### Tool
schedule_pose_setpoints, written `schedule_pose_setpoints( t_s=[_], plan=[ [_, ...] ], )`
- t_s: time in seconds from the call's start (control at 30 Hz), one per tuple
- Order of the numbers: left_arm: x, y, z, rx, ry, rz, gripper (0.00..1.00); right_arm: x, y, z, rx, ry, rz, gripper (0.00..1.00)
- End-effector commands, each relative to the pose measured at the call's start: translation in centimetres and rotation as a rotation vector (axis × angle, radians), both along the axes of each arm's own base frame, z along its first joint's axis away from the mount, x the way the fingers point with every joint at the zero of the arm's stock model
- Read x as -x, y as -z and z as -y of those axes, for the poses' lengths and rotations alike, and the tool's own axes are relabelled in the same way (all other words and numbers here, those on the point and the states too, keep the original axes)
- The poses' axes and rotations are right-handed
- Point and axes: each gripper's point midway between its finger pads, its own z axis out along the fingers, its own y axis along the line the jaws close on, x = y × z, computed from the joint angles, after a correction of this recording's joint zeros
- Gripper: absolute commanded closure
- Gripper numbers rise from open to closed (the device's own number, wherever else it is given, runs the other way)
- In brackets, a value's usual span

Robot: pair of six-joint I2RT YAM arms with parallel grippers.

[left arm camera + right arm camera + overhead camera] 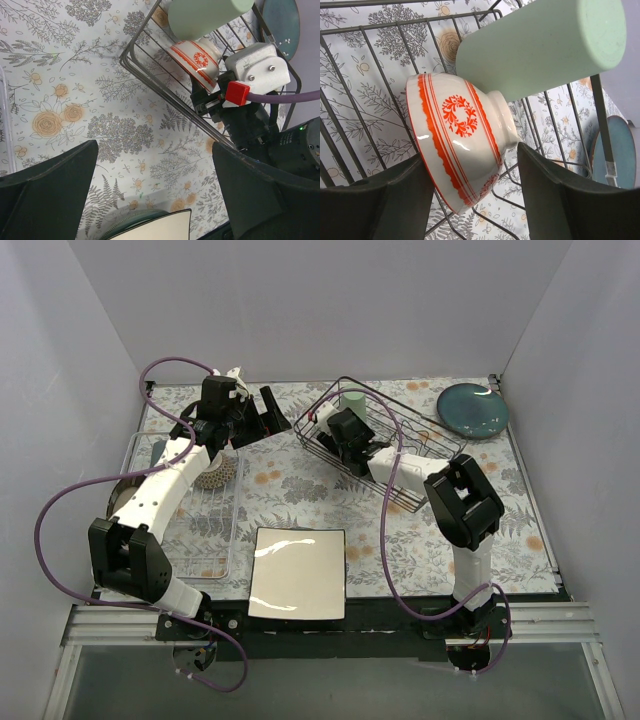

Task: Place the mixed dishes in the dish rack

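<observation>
1. Step in hand, as judged: setting the small red-orange patterned bowl point(455, 130) into the dish rack point(430, 453). The bowl is already inside on the wire floor, its foot against the pale green cup point(540, 45).
2. Right end effector point(470, 155) straddles the bowl, one of its fingers point(570, 200) on each side. Cannot tell whether it is grasping or released; the gaps are too slim to read.
3. Left end effector point(155, 150) is spread wide and empty, hovering over the table point(300, 490) left of the rack.
4. Bowl lies on its side. In the right wrist view its mouth faces lower left and its foot upper right, so the rim-to-foot axis slants across the wires.
5. To do it well: spread fully, confirm the bowl rests on the wires and cup, then back straight out without clipping rim or wires. It may roll.
6. Not yet loaded: large white square plate point(297, 573) at the near table edge, round teal plate point(472, 410) beyond the rack.
</observation>
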Motion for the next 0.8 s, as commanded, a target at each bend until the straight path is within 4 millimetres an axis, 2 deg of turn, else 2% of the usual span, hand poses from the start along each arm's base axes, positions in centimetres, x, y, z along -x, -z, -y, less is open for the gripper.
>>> schedule_pose_setpoints(
  t_s=[0.0, 0.43, 0.57, 0.6, 0.77],
  plan=[
    [0.4, -1.5, -0.2, 0.022, 0.000, 0.041, 0.02, 0.0, -2.3, -0.1, -0.045, 0.049, 0.036, 0.27],
    [0.1, -1.3, -0.3, 0.031, -0.003, 0.039, 0.02, 2.0, -3.7, -1.0, -0.136, 0.050, -0.005, 0.16],
    [0.1, -1.2, -0.1, 0.032, 0.001, 0.038, 0.02, 2.4, -4.4, -1.4, -0.161, 0.029, -0.018, 0.14],
    [0.0, -1.2, -0.3, 0.030, -0.002, 0.039, 0.02, 2.8, -4.0, -1.4, -0.152, 0.014, -0.044, 0.14],
    [0.0, -1.1, -0.2, 0.034, 0.001, 0.038, 0.02, 3.5, -4.2, -2.1, -0.161, -0.041, -0.081, 0.13]
  ],
)
